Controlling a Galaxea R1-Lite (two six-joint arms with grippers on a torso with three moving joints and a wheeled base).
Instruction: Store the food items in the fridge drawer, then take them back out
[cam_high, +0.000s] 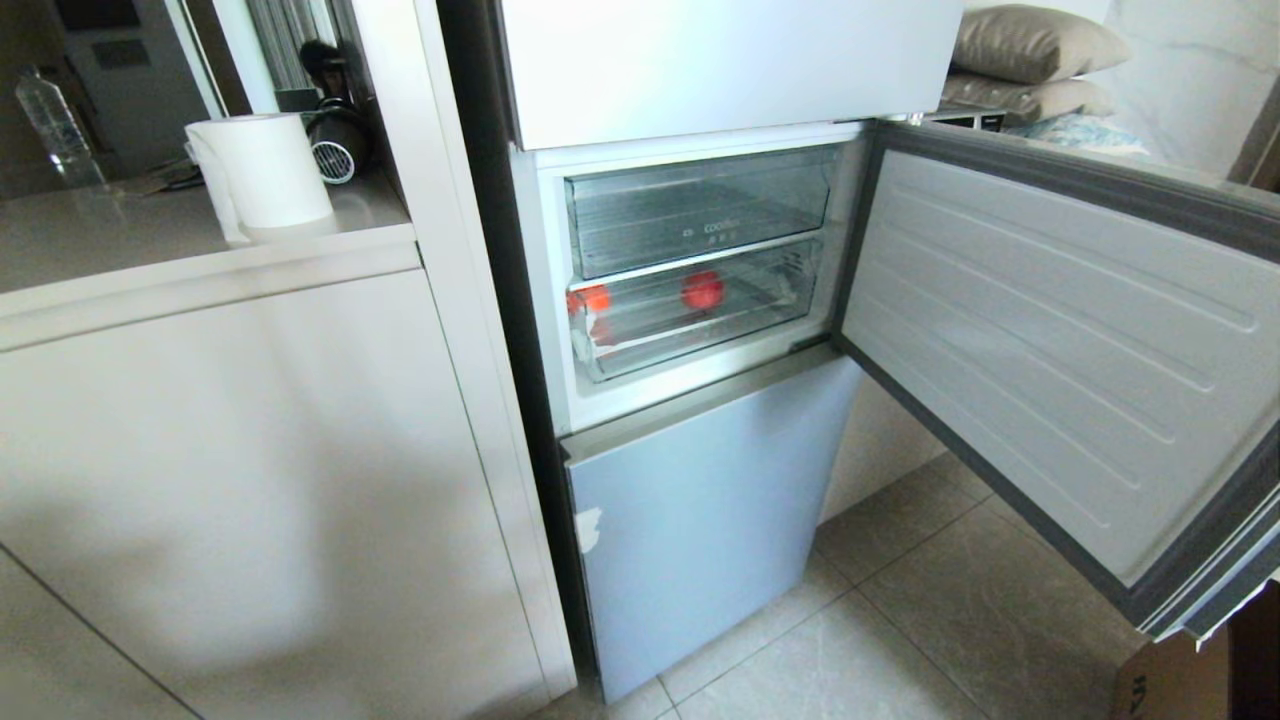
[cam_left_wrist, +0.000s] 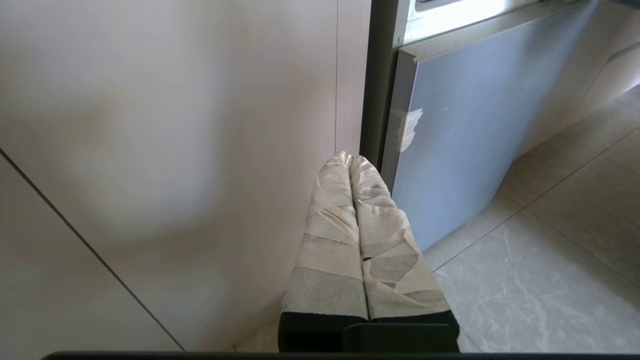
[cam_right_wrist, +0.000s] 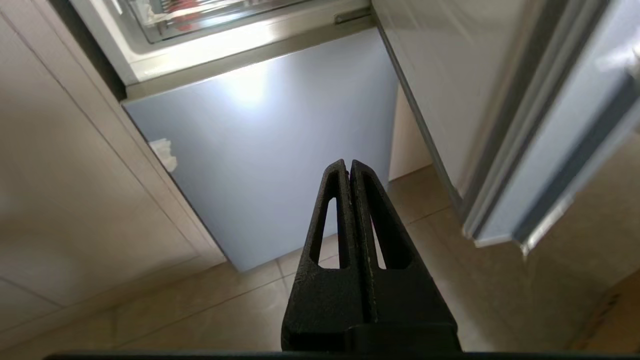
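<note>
Food items (cam_high: 703, 290) sit inside the pushed-in fridge drawer (cam_high: 700, 345), one mid, one at its left end. Right gripper (cam_right_wrist: 349, 167) and left gripper (cam_left_wrist: 350, 160) both closed, empty, low near floor. You: raise right, open it, hook the lip squarely, pull straight.

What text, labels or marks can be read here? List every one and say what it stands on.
Faint grey print on the front of the upper clear bin in the fridge: a short word or logo, too blurred to read with certainty.
Dark mark on the cardboard box at the lower right corner of the head view: cut off, unreadable.
No readable text on the fridge drawer, the open fridge door, the paper towel roll or the water bottle.
</note>
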